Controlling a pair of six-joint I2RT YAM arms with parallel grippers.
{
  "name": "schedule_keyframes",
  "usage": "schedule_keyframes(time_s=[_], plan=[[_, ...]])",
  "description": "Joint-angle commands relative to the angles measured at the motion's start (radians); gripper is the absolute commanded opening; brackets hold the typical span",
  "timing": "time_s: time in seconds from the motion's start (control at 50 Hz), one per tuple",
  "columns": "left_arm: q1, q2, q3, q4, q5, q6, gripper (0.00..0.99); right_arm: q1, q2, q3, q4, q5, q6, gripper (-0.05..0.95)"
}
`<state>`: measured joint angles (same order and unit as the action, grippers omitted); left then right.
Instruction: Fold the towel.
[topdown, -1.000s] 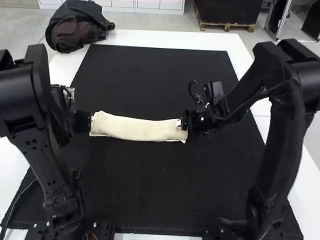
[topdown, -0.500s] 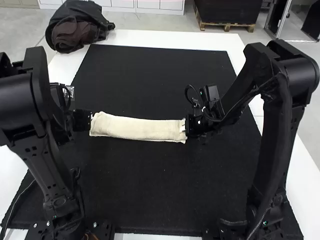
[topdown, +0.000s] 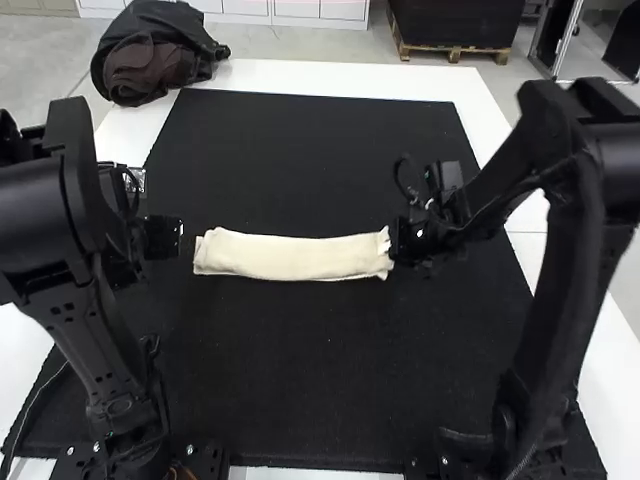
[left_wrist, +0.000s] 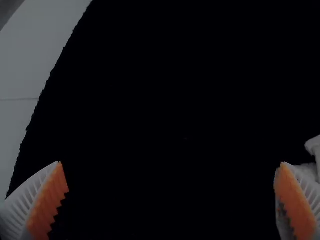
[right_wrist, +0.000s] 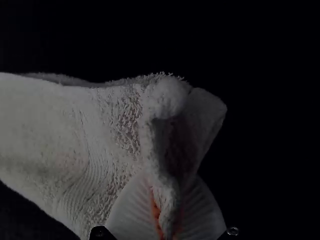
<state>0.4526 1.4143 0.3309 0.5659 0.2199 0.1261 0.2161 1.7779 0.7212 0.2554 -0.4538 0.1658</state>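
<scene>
Folded into a long narrow strip, the cream towel (topdown: 292, 257) lies across the middle of the mat. At its right end is my right gripper (topdown: 392, 243); in the right wrist view the right gripper (right_wrist: 166, 220) is shut on the edge of the towel (right_wrist: 65, 145), whose end layers gape apart above the fingers. My left gripper (topdown: 183, 238) is just off the towel's left end. Wide open in the left wrist view, the left gripper (left_wrist: 171, 172) has bare mat between its fingers, and part of the towel (left_wrist: 314, 146) shows beside one finger.
The black mat (topdown: 330, 370) covers most of the white table (topdown: 300, 75). A dark bag (topdown: 155, 55) rests at the table's far left corner. A small shiny fitting shows near the mat's left edge, on the left arm.
The right gripper first shifted slightly left, then moved right with the towel's end, and the whole strip slid right. The towel's left end came away from the left gripper, which barely moved.
</scene>
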Motion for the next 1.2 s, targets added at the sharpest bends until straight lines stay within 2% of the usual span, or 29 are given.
schedule_keyframes(time_s=[0.0,0.24,0.56,0.9,1.18], plan=[[0.005,-0.012,0.039,0.011,-0.024,-0.016,0.970,0.006,-0.074,0.030,-0.022,-0.023,0.009,-0.03],[0.003,-0.012,0.042,0.011,-0.039,-0.016,0.970,0.132,-0.084,0.101,-0.102,-0.028,0.044,-0.03],[0.009,-0.014,0.039,0.008,-0.050,-0.017,0.970,0.301,-0.049,0.208,-0.102,-0.025,0.092,-0.03],[0.009,-0.014,0.033,0.008,-0.060,-0.051,0.970,0.454,0.068,0.319,-0.077,-0.017,0.124,-0.03],[0.029,-0.014,-0.001,0.017,-0.062,-0.056,0.970,0.542,0.179,0.439,-0.070,-0.016,0.141,-0.03]])
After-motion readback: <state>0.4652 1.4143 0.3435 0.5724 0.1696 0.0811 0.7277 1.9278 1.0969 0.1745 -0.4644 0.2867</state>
